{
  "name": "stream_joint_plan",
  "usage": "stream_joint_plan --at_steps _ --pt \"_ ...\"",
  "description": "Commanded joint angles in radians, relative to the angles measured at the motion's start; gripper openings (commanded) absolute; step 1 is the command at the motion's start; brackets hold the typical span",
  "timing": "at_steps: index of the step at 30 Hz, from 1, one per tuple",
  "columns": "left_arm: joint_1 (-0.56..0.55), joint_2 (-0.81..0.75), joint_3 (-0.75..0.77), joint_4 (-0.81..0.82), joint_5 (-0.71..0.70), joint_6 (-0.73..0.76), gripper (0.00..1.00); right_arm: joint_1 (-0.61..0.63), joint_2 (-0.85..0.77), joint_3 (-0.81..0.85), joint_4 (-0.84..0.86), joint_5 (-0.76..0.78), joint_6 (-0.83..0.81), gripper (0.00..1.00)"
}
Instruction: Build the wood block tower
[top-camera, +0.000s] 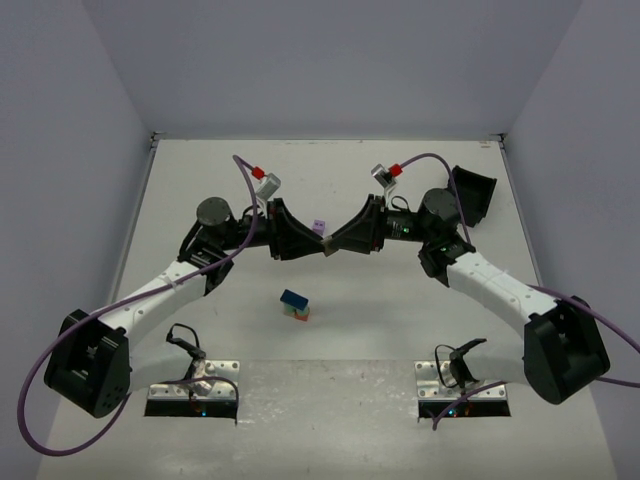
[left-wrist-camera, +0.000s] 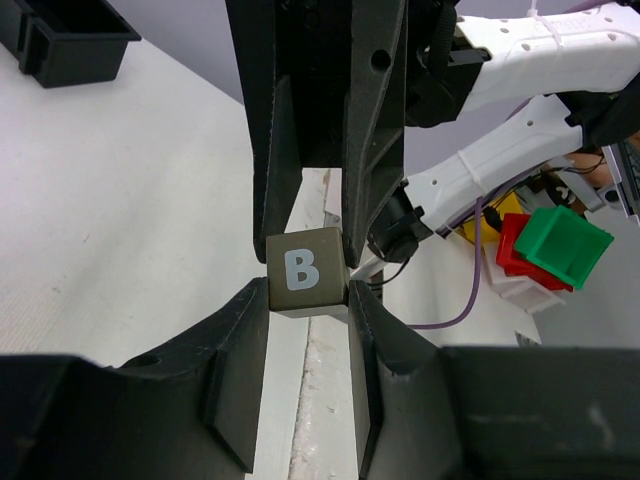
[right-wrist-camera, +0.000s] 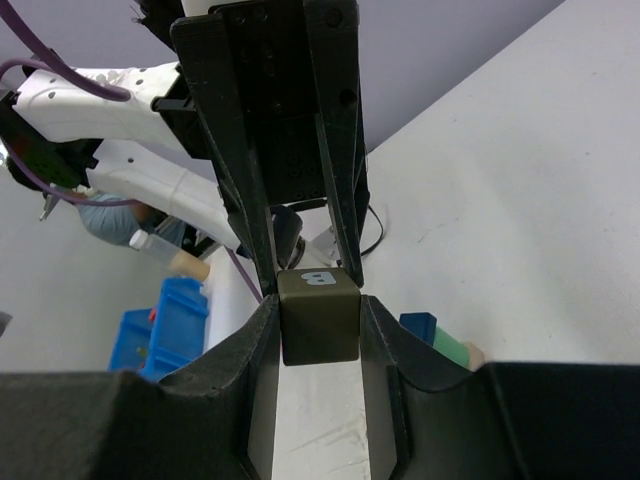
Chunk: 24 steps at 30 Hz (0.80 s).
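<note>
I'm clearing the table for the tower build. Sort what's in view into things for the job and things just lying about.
For the job:
- B block, gripped by both the left gripper and the right gripper
- tower, blue block on top

Lying about:
- bin, black, at the far right of the table

We see white-shelled arms (top-camera: 150, 295), black joints (top-camera: 213, 212), black left claw (left-wrist-camera: 307, 300) and right claw (right-wrist-camera: 320, 330), purple cables (top-camera: 432, 156), red-capped plugs (top-camera: 257, 169) at twelve o'clock.

Two robot arms (top-camera: 160, 290) (top-camera: 490, 280), one lettered block (top-camera: 319, 228), one short stack of blocks (top-camera: 294, 305), one black bin (top-camera: 472, 195)
</note>
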Motion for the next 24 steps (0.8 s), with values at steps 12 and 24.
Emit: stream_joint_plan --at_steps 12,24 --pt "0.004 -0.009 -0.006 -0.016 -0.109 0.055 0.31 0.034 -0.084 0.042 -0.258 0.199 -0.161 0.00" --pt "0.008 -0.154 0.095 -0.460 -0.720 0.172 1.00 0.215 -0.137 0.132 -0.677 0.867 -0.199 0.00"
